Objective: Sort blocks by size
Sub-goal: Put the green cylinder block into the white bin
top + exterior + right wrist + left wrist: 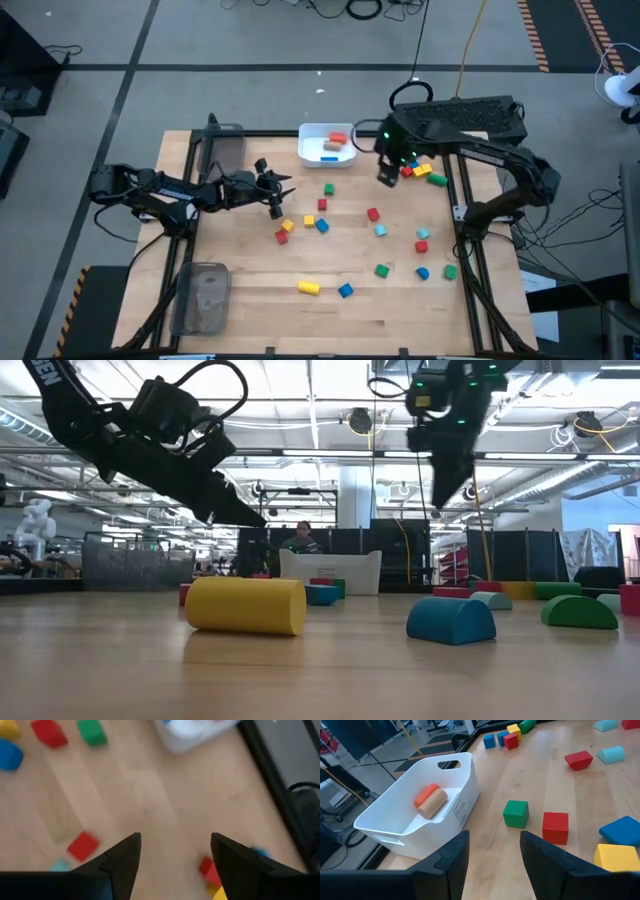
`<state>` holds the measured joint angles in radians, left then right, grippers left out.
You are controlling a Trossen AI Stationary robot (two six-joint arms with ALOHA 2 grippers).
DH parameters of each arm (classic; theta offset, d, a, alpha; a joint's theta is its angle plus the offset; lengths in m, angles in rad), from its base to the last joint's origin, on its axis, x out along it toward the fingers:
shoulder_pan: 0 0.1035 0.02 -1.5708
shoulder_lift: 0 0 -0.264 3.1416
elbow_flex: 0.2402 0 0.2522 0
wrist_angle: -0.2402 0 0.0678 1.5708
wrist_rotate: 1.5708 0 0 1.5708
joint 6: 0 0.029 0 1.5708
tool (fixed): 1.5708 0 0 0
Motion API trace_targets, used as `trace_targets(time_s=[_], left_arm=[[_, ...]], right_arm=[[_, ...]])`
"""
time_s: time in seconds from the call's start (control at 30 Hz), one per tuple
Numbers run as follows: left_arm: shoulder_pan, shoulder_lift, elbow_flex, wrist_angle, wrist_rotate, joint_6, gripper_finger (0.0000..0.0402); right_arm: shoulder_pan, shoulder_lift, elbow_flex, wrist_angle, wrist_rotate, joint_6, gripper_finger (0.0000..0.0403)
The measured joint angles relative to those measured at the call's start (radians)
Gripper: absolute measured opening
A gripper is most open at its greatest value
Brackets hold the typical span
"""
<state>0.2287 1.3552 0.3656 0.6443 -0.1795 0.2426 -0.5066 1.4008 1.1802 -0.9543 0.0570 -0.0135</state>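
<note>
The white bin [326,143] stands at the far edge of the table [250,300], near the middle, and I use it as the landmark. Inside it lie a red piece and a tan cylinder [431,803] touching each other, and also a small blue piece [329,157].

The left gripper [276,207] hangs above the table, to the left of the bin and a little nearer to the front. Its fingers [451,862] stand apart and nothing is between them. Just in front of the bin, a green cube [515,813] and a red cube [555,827] lie near each other on the wood.

The right gripper [387,176] hangs to the right of the bin, close to its right corner. Its fingers [122,857] are also apart and empty, pointing down over bare wood. Just beside it, further right from the bin, a small group of blocks [421,169] in red, yellow, blue and green lies close together.

The other blocks are scattered in front of the bin, well apart from it. A yellow cylinder [308,287] and a blue block [345,290] lie nearest to the front edge. Two clear grey trays stand left of the bin: one tray [226,146] at the far side, the other tray [204,296] near the front.

In the low view a person [299,538] shows behind the bin, in the room.
</note>
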Motion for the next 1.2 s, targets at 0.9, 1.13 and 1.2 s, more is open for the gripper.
trace_targets(time_s=[0.9,1.13,1.2], left_arm=[[0.001,0.000,0.000,0.098,0.076,0.054,0.0177],[0.001,0.000,0.000,0.098,0.075,0.054,0.0177],[0.002,0.000,0.000,0.104,0.075,0.055,0.0177]], right_arm=[[-0.137,-0.154,-0.420,-0.041,0.179,0.022,0.0215],[-0.240,-0.107,-0.420,-0.043,0.205,0.024,0.0215],[-0.270,-0.072,-0.420,-0.042,0.205,0.012,0.0215]])
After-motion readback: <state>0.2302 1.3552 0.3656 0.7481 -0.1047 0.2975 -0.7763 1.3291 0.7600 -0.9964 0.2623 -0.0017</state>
